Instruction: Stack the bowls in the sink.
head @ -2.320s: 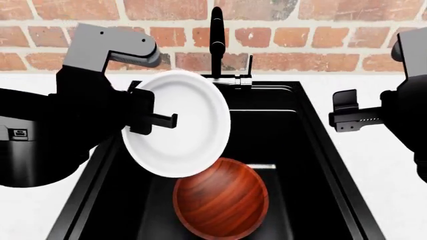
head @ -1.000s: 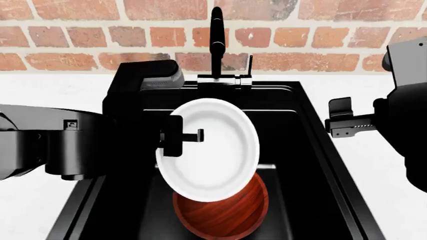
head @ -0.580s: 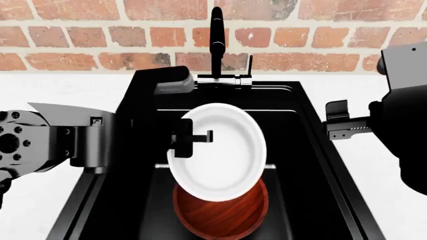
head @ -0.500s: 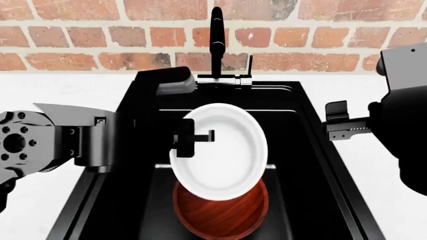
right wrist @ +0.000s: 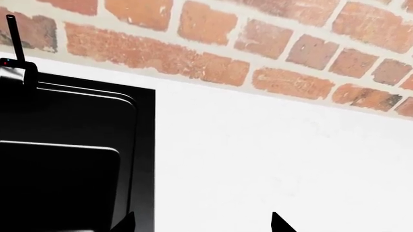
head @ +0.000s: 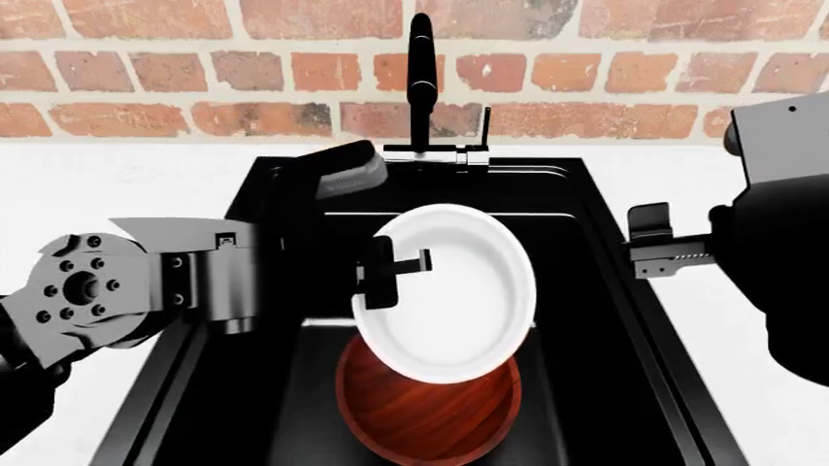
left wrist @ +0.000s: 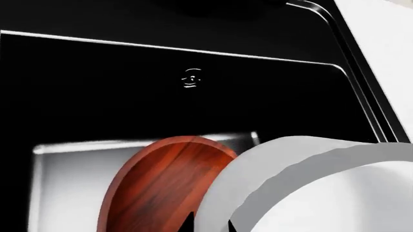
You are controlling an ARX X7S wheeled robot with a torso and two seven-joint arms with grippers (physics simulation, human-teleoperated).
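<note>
My left gripper is shut on the left rim of the white bowl. It holds the bowl tilted on edge above the sink, and the bowl's lower edge overlaps the wood-grain bowl. That bowl rests on the basin floor at the front. In the left wrist view my left gripper clamps the white bowl's rim, with the wooden bowl just beyond. My right gripper stands open and holds nothing at the sink's right edge. The right wrist view shows it over the white counter.
A tall black faucet rises at the back of the sink, in front of a brick wall. White counter lies on both sides. A round fitting sits in the basin's back wall beyond the bowls.
My left arm has carried the white bowl to the right and a little lower, so it now hangs over the wooden bowl. The right gripper has barely shifted.
</note>
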